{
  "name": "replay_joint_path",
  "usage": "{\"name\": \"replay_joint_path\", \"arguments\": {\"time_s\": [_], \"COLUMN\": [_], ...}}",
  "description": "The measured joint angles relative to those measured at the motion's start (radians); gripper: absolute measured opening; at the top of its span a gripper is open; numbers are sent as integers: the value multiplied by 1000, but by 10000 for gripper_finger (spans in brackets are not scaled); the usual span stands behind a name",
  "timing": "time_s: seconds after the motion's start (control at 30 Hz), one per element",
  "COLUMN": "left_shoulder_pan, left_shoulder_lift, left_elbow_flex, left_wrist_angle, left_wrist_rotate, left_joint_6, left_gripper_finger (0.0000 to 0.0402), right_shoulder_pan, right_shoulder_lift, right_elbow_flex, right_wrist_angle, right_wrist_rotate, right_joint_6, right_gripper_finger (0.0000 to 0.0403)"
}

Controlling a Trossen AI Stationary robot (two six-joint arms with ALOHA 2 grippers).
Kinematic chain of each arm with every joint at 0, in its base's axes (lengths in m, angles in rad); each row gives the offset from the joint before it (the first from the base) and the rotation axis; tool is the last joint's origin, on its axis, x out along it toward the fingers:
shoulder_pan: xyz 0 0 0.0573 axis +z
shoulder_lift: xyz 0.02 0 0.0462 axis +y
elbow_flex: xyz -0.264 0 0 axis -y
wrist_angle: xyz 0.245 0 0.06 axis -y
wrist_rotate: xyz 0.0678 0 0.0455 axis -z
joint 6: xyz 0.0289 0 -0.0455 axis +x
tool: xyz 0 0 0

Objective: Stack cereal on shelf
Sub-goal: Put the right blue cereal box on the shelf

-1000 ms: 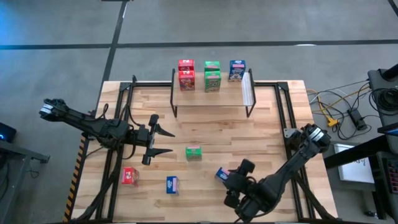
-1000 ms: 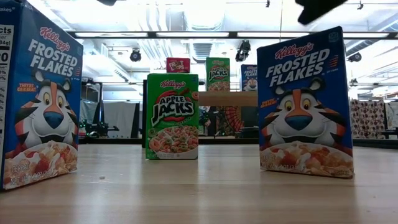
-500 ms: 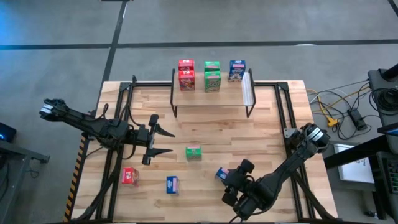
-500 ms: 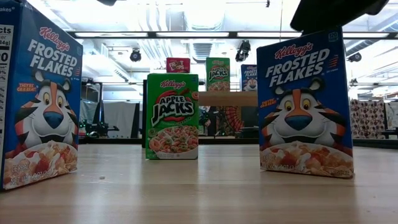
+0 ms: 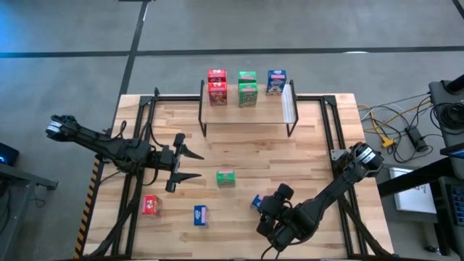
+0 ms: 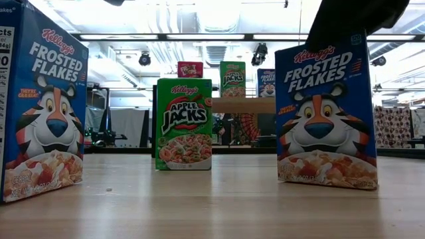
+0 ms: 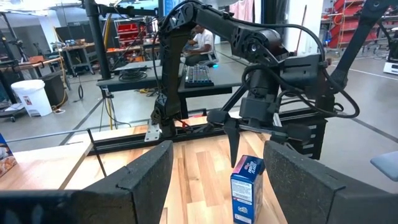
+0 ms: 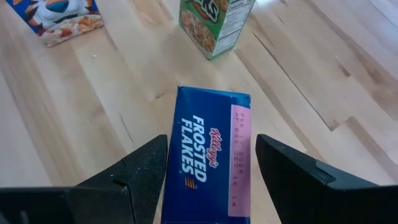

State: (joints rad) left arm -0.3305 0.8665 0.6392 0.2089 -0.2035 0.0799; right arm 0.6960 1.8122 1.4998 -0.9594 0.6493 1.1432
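The right tool (image 5: pixel 265 208) hangs just over the blue box (image 8: pixel 210 155) at the near right of the bench (image 5: pixel 312 145), its fingers (image 8: pixel 134 180) spread wide to either side of the box top and touching nothing. The risk as I judge it: the box stands upright and light, so a descent that is off-centre or a finger landing on the top edge would tip or shove it, and a skewed pinch would let it twist on the lift. Open wood lies all round this box; a second blue box (image 5: pixel 201 214) stands well apart from it toward the left, a red box (image 5: pixel 151 205) beyond that, and a green box (image 5: pixel 225 177) a little farther in from the blue box, so none crowds the grasp. The left tool (image 5: pixel 179 163) waits near the green box, fingers spread, empty; a careless swing there could knock it. Farthest from the blue box, the shelf (image 5: pixel 250 112) at the bench's far edge carries red, green and blue boxes along its back, with bare plank in front and little margin behind.
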Motion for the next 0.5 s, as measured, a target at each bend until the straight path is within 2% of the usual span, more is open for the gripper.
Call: {"name": "replay_joint_path", "arguments": {"time_s": [0.27,0.5], "left_shoulder_pan": [0,0], "left_shoulder_lift": [0,0], "left_elbow_flex": [0,0], "left_wrist_angle": [0,0], "left_wrist_rotate": [0,0], "left_joint_6": [1,1], "left_gripper_finger": [235,235], "right_shoulder_pan": [1,1], "right_shoulder_lift": [0,0], "right_elbow_flex": [-26,-27], "right_wrist_angle": [33,34], "right_wrist_rotate": [-25,-29], "right_joint_6": [-28,-33], "right_gripper_finger": [233,203]}}
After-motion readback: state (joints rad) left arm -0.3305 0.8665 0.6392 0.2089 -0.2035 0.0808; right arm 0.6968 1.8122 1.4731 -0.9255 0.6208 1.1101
